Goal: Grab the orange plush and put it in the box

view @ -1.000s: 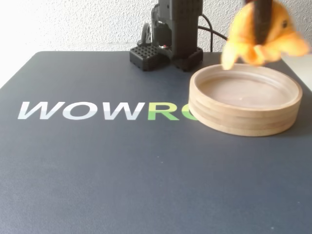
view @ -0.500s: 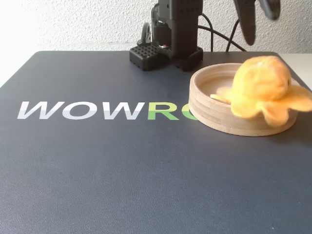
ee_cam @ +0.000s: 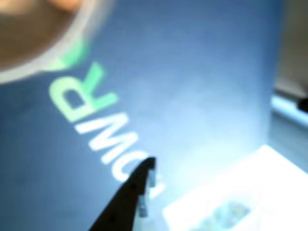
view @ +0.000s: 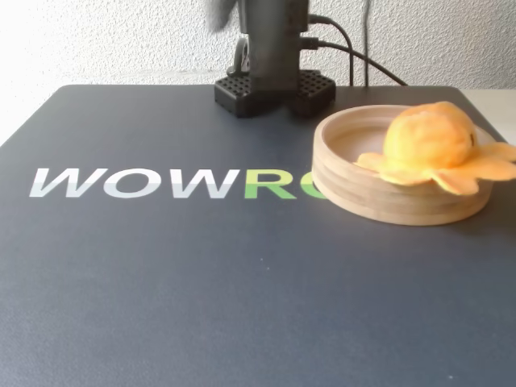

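1. While the plush [view: 427,141] sits in the box [view: 379,197], its flat legs hang over the rim at about 3 and 5 o'clock in the fixed view.
2. The box rests on the dark mat [view: 201,282], at about 2 o'clock from the mat's middle, and it hides the end of the big word [view: 169,183] printed there.
3. The arm's base [view: 272,76] stands at 12 o'clock, at the far edge of the mat. Its top part is cut off, so I can't see the arm itself from here.
4. The wrist view is blurry. One dark finger [ee_cam: 132,195] pokes up from 6 o'clock, over the white letters. I can't see the other finger, so I can't tell if the gripper is open or closed. Nothing orange is near that finger.
5. The box rim [ee_cam: 45,60] shows at 11 o'clock in that view, well apart from the finger.
6. I think the job is nearly done. The good way to finish is to lift the arm high and go slow, away from the box, so it doesn't bump the rim or catch a leg.
7. If a leg gets caught, the plush could tip out at 3 o'clock.
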You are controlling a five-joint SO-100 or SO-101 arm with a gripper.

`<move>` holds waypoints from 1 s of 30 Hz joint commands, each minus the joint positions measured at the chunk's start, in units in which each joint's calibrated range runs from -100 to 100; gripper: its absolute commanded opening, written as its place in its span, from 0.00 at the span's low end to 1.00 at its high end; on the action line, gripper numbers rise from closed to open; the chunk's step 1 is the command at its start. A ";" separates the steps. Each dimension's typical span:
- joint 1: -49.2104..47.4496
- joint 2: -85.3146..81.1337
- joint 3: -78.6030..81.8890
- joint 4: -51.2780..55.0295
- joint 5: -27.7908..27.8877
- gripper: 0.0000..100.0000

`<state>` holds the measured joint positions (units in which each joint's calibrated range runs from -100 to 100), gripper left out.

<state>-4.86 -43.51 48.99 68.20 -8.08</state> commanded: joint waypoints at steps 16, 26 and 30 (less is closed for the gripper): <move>1.39 -49.66 34.15 -0.65 8.95 0.03; 0.64 -54.63 42.40 -0.04 8.84 0.03; 1.24 -55.39 50.47 -6.04 8.89 0.03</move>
<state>-3.61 -98.21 96.77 66.05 0.82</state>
